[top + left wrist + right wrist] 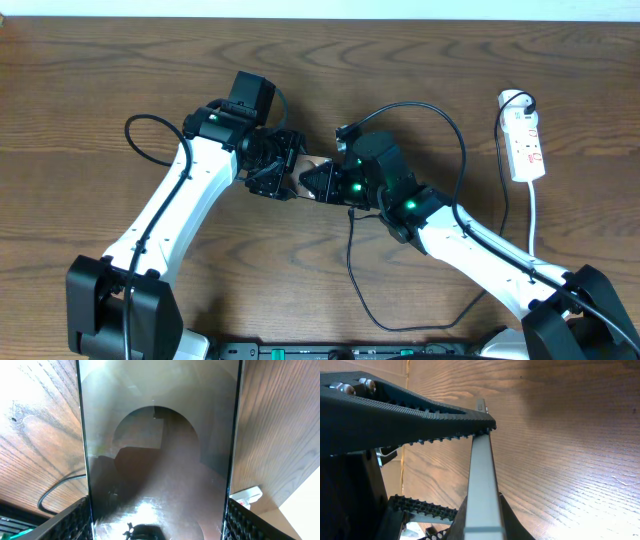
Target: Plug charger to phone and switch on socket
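Observation:
The phone (160, 460), bronze with a pale arch graphic, fills the left wrist view. My left gripper (159, 522) is shut on it across its width, ribbed fingers (75, 522) pressed on both long edges. From overhead only a tan patch of the phone (310, 172) shows between the left gripper (283, 172) and the right gripper (325, 181). My right gripper (485, 512) is shut on the phone's thin grey edge (482, 470), a dark jaw on each side. The charger (349, 262) runs as a thin black cable under the right arm; its tip is hidden. The socket (524, 145) lies far right.
The charger's cable loops along the front of the table (420, 325) and rises to its plug on the socket's far end (519, 100). The socket (245, 494) also shows low right in the left wrist view. A black cable (60, 489) lies on the wood there.

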Controlling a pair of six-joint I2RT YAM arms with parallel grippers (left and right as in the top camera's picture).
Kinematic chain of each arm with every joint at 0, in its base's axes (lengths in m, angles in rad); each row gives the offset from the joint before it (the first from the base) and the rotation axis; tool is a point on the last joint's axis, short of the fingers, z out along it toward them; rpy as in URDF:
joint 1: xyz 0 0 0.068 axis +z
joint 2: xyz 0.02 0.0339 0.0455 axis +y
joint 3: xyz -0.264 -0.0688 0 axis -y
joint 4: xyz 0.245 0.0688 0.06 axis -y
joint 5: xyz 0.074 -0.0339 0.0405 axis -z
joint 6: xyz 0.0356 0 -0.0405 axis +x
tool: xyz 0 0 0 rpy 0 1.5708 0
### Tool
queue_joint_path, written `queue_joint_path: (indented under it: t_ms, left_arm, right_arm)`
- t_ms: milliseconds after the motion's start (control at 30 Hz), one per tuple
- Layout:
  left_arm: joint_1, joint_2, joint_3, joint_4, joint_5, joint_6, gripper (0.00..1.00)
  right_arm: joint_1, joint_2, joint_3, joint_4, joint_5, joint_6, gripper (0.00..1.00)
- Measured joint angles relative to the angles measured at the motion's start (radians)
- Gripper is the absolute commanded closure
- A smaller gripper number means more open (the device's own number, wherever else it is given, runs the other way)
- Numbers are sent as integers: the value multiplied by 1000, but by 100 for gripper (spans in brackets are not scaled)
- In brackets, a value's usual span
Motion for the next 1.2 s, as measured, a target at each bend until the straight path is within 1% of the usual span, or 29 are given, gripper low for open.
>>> queue_joint_path:
  t_ms: [67,100,133,200,267,600,733,1033,1200]
  left_arm:
    - [0,0,0,-2,0,2,22]
    - [1,0,0,-3,0,6,16]
    - [1,0,0,-3,0,7,15]
    - [3,0,0,-4,13,26,10]
    - [6,0,0,-5,27,44,9]
    - [50,0,0,-12,113,115,8]
    - [58,0,0,-12,134,160,8]
    - [123,0,0,-13,204,336,8]
    - [184,0,0,-9,278,499,8]
  right_arm:
    - [0,0,0,0,-1,0,99]
    - [0,0,0,-1,-2,0,99]
    - [0,0,0,0,-2,0,99]
    - [1,0,0,0,-5,0,99]
    - [1,0,0,1,-8,0,99]
    - [1,0,0,0,-10,-1,99]
    - [1,0,0,-31,-1,-5,99]
    - [-24,0,0,-90,23,-9,99]
    - [-55,0,0,-109,26,-13,99]
